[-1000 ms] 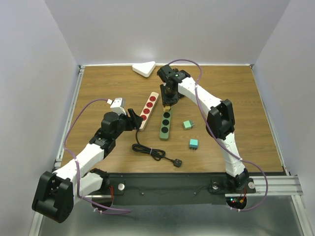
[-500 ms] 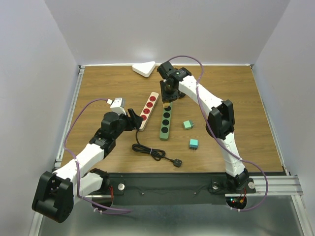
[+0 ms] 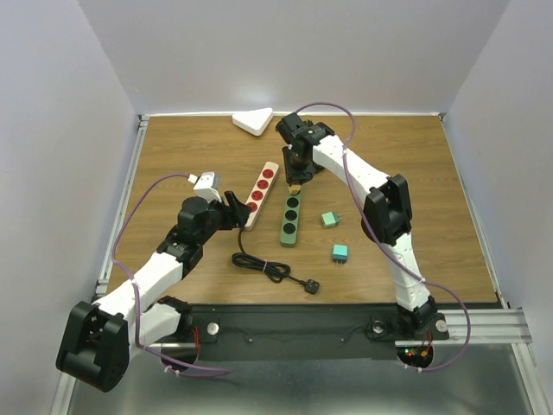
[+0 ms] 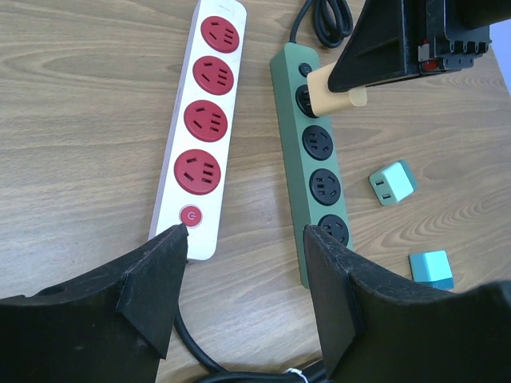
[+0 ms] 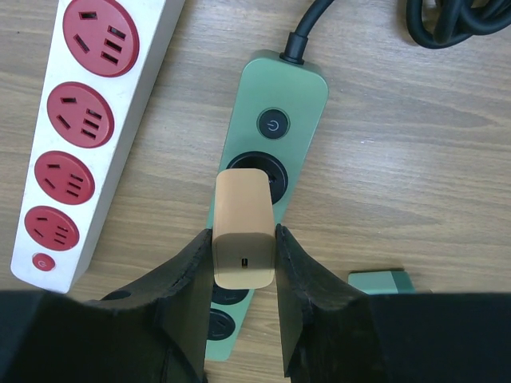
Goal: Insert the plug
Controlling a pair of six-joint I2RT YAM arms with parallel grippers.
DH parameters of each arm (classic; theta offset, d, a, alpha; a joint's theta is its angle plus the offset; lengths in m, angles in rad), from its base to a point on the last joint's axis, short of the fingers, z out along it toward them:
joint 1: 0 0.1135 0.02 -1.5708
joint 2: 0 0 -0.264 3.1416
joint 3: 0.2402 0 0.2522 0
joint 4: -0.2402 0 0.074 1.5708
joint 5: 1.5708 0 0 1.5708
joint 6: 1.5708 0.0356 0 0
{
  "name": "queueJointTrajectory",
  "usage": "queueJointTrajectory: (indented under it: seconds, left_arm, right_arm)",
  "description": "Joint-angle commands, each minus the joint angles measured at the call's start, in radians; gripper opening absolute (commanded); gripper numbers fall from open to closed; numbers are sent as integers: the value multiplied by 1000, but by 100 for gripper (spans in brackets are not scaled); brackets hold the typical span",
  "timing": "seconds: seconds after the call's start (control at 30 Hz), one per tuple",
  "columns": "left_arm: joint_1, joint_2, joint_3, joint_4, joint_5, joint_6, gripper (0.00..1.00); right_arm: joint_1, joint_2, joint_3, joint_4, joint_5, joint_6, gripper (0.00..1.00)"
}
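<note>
R arm (image 3: 346, 166) slightly nearer vs. before; tan plug (image 5: 244, 231) between its jaws

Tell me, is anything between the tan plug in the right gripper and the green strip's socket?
Nothing visible. The right gripper holds the tan plug over the socket beside the power button of the green strip; no object lies between.

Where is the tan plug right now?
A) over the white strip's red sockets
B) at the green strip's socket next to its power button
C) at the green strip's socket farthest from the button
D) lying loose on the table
B: the right gripper holds the tan plug right at the green strip socket beside the power button.
</note>
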Motion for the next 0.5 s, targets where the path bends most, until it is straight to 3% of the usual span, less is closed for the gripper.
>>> queueJointTrajectory:
  seconds: [0.0, 0.47]
  left_arm:
    - [2, -20, 31, 36, 9, 14, 71]
    - [2, -20, 32, 31, 6, 14, 71]
  right_arm:
    - [0, -22, -21, -6, 30, 13, 0]
    - [-11, 29, 17, -6, 53, 27, 0]
